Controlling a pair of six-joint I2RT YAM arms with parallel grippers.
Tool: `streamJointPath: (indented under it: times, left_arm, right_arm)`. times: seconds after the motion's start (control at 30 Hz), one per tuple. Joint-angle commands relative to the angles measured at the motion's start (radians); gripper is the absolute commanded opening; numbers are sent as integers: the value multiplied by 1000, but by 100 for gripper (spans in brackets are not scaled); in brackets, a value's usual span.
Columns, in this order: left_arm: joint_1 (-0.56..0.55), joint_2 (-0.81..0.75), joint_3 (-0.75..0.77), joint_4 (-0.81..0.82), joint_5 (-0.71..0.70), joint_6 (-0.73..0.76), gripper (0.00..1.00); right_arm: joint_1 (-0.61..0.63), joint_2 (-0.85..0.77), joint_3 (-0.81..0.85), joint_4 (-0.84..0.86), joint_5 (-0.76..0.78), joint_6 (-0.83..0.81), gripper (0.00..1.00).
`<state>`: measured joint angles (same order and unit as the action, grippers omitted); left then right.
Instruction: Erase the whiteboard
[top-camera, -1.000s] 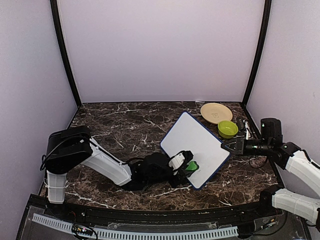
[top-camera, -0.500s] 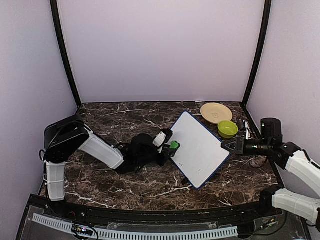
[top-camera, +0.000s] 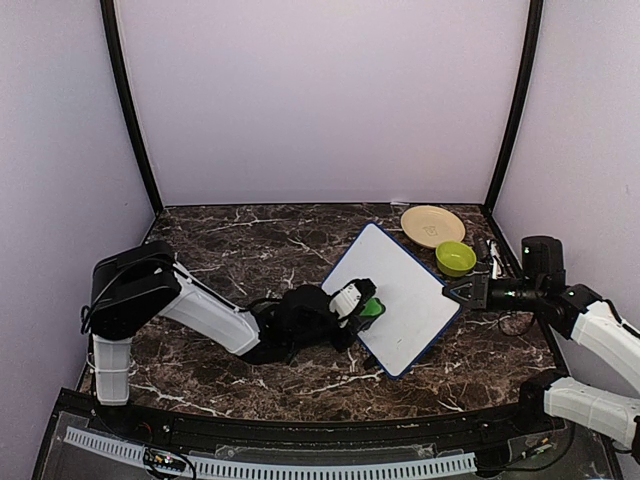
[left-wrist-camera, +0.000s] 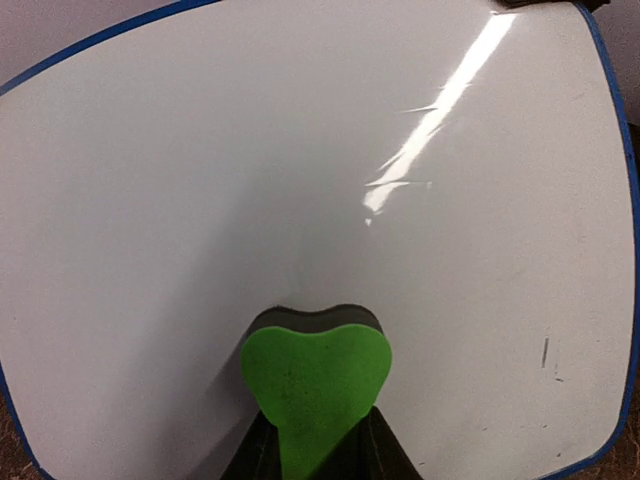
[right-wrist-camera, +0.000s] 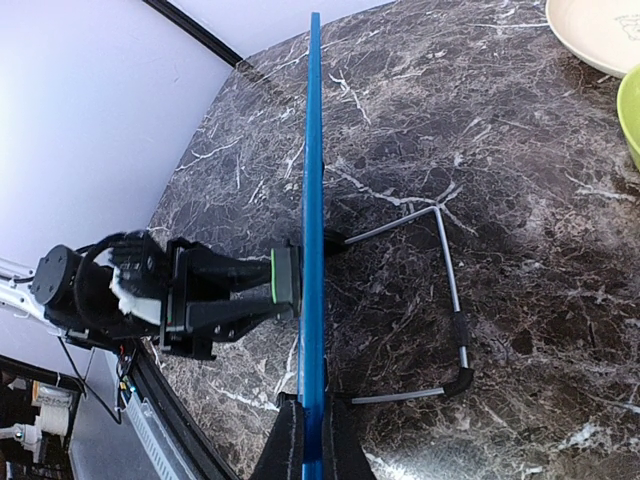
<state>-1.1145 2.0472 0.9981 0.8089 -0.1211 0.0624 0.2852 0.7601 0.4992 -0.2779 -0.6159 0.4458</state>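
Green eraser (left-wrist-camera: 316, 375) is pinched in the nearly closed left gripper (left-wrist-camera: 318, 455) and pressed flat on the whiteboard (top-camera: 405, 285). The board is propped at a tilt on its wire stand (right-wrist-camera: 445, 260), right of centre on the desk (top-camera: 230, 250), with its right edge clamped in the fully closed right gripper (right-wrist-camera: 310, 450). Risks: a hard push on the face can slip the thin blue frame out of that edge pinch or skid the stand, and short strokes can miss the dark marks (left-wrist-camera: 546, 352) near the board's corner.
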Motion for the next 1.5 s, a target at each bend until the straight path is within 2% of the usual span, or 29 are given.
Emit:
streamJointPath:
  times: [0.0, 0.2, 0.6, 0.87, 1.03, 1.23, 1.47]
  left_arm:
    - [-75, 47, 61, -140, 104, 58, 0]
    - [-70, 29, 134, -256, 76, 70, 0]
    - [156, -31, 229, -462, 145, -54, 0]
    - [251, -41, 342, -574, 207, -107, 0]
    - [254, -20, 447, -633, 244, -76, 0]
    - [239, -8, 494, -648, 316, -36, 0]
    - [109, -12, 474, -646, 241, 79, 0]
  right_arm:
    - [12, 3, 13, -6, -63, -28, 0]
    - [11, 2, 13, -6, -63, -28, 0]
    - [11, 1, 12, -6, -66, -28, 0]
    - [12, 3, 12, -5, -68, -30, 0]
    - [12, 4, 12, -4, -69, -29, 0]
    - [11, 2, 12, -4, -65, -28, 0]
    - [11, -2, 13, -6, -58, -27, 0]
